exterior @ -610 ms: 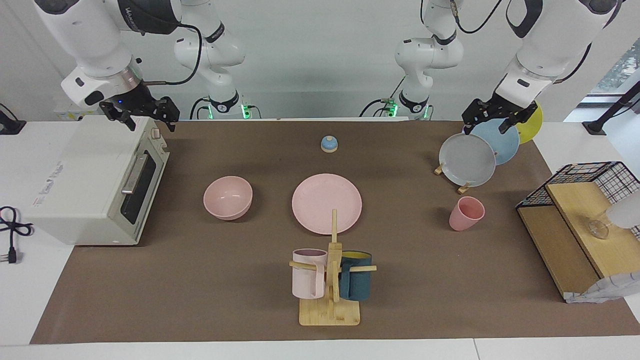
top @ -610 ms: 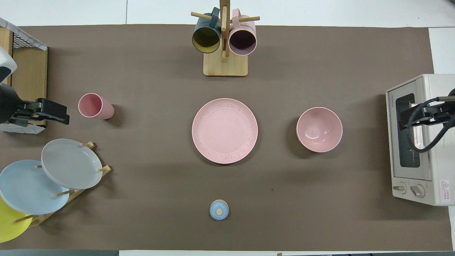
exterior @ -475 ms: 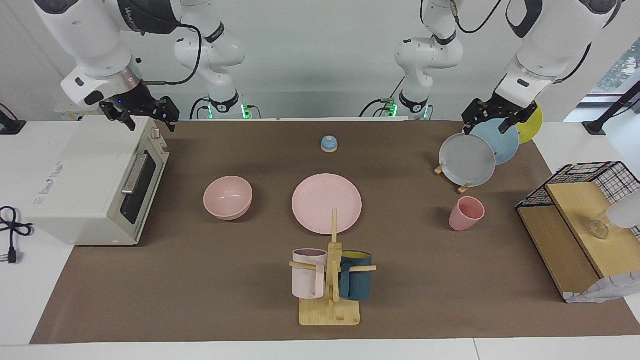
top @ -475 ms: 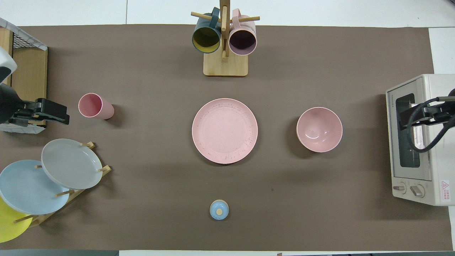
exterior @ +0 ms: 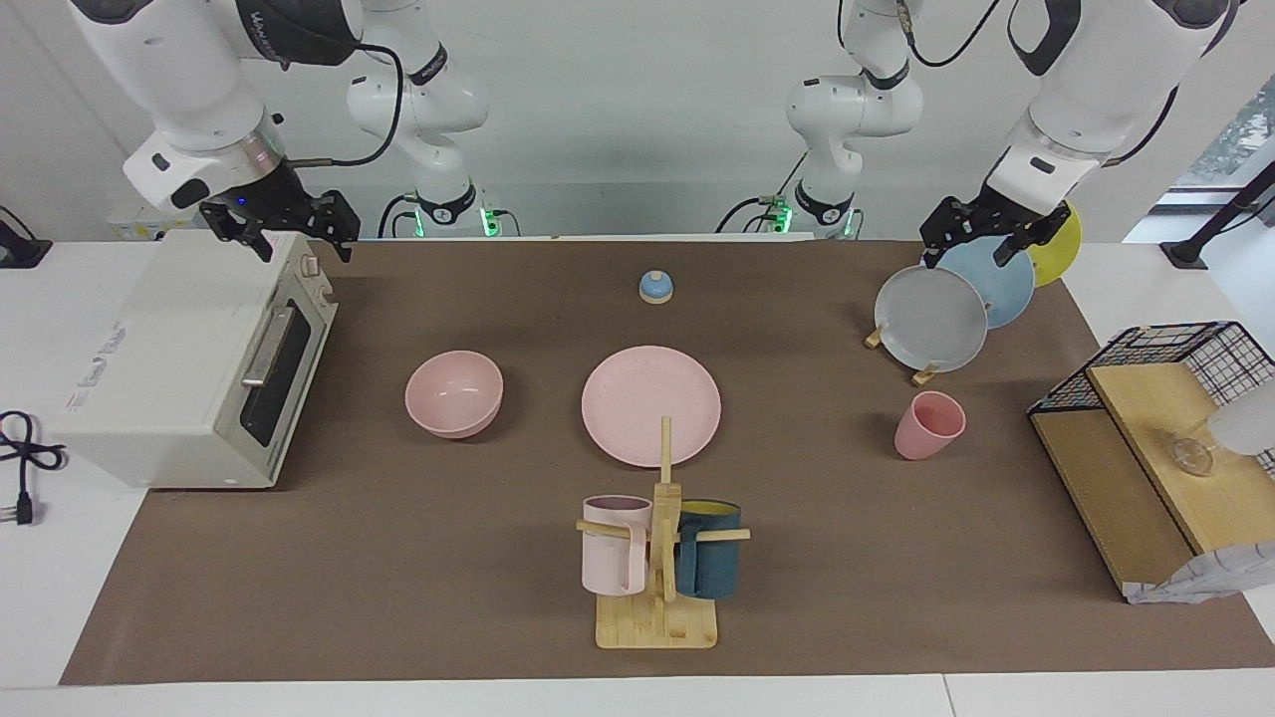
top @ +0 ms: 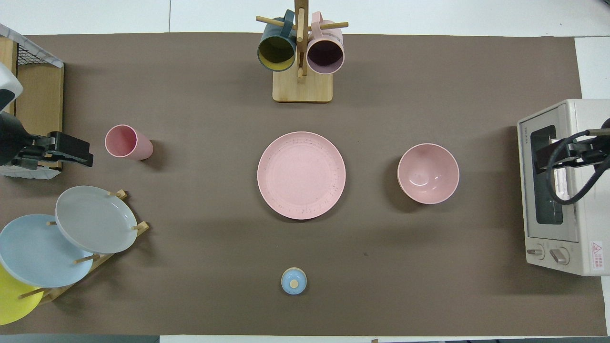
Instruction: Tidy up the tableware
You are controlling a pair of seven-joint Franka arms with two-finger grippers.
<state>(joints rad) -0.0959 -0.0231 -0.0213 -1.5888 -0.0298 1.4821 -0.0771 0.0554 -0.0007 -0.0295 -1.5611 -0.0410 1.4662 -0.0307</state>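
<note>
The pink plate lies flat at the middle of the brown mat. The pink bowl stands upright beside it, toward the right arm's end. The pink cup stands upright toward the left arm's end. My right gripper hangs open and holds nothing, over the toaster oven's top edge. My left gripper hangs open and holds nothing, just beyond the plate rack.
A toaster oven sits at the right arm's end. A rack with grey, blue and yellow plates and a wire-and-wood shelf are at the left arm's end. A mug stand stands farther out than the plate. A small blue knob lies nearer to the robots.
The right arm has shifted very slightly above the oven. The left arm and the tableware have not moved.
</note>
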